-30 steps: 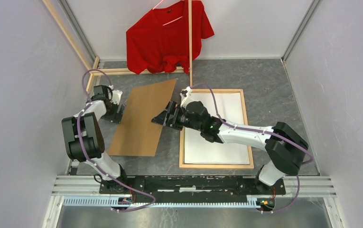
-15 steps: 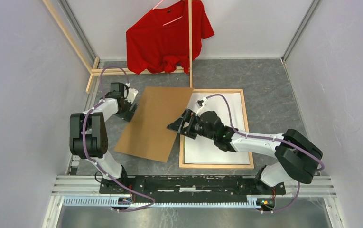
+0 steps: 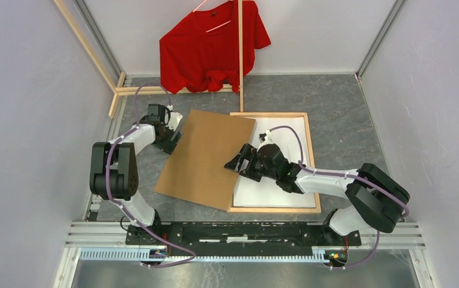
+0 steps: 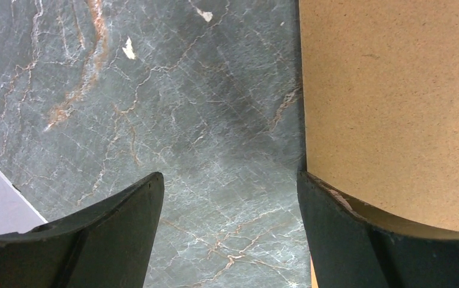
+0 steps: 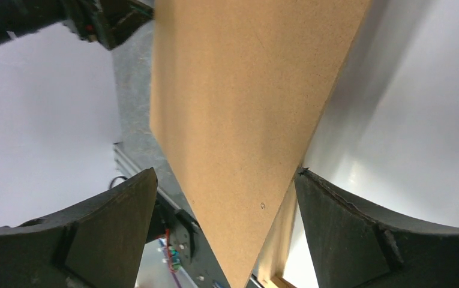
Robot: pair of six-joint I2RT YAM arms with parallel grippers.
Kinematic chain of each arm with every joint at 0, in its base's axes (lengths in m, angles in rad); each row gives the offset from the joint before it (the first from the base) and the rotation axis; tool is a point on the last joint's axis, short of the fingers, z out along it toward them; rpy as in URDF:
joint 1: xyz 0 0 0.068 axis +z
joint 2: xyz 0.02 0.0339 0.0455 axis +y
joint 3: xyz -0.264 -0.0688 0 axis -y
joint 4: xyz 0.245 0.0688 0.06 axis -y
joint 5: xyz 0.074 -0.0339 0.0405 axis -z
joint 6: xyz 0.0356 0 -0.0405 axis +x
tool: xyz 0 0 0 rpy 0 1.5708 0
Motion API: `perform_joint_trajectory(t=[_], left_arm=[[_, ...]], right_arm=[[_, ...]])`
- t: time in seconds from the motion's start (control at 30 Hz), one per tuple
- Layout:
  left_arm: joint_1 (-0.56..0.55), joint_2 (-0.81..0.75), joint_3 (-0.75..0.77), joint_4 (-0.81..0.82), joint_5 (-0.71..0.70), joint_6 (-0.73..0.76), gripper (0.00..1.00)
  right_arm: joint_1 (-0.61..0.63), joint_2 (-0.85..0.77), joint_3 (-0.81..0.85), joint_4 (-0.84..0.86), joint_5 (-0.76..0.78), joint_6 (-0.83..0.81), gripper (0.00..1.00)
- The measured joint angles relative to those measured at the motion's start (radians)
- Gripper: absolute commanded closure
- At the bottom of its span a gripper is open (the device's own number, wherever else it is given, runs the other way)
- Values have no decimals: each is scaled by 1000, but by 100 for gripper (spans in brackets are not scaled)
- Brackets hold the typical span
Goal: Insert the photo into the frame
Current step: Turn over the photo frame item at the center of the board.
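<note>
The frame [image 3: 275,209] of light wood lies flat right of centre, with a white sheet, the photo [image 3: 287,138] back side up, inside it. The brown backing board [image 3: 206,156] lies slanted, its right part over the frame's left strip. My left gripper [image 3: 173,133] is open at the board's far left edge; in the left wrist view [image 4: 228,177] its right finger touches the board [image 4: 395,90]. My right gripper [image 3: 237,162] is open at the board's right edge; in the right wrist view [image 5: 227,174] the board [image 5: 239,108] shows between the fingers, the photo [image 5: 419,120] to the right.
A red T-shirt [image 3: 212,45] on a hanger hangs at the back. Loose wood slats [image 3: 149,90] lie at the back left and one upright slat [image 3: 240,54] stands by the shirt. Grey walls close in both sides. A metal rail [image 3: 245,231] runs along the near edge.
The board has slid right and turned, from left of the frame to overlapping its left edge. Both grippers moved right with it, staying at its edges.
</note>
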Motion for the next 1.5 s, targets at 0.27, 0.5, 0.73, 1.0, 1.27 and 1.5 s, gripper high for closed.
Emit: perform_joint_trajectory(t=[0.27,0.5,0.73,1.0,1.27,1.5], left_arm=[[-15,-3,0,-10,1,-2,11],[-16,-3,0,-11,0,-2,11],[-17,-3,0,-11,-3,-3,11],[-18,-3,0,-11,-8,-9,11],[-18,-3,-1,-11,-8,-9,11],[-18,-3,-1,-11,-8,-9,11]], right_arm=[[-4,-28,135,-264,43,-151,5],[-4,-50,124,-353,81,-198,8],[-9,-27,109,-340,73,-197,14],[-16,35,105,-281,42,-174,19],[-20,76,105,-229,1,-154,24],[-20,101,105,-202,-25,-138,27]])
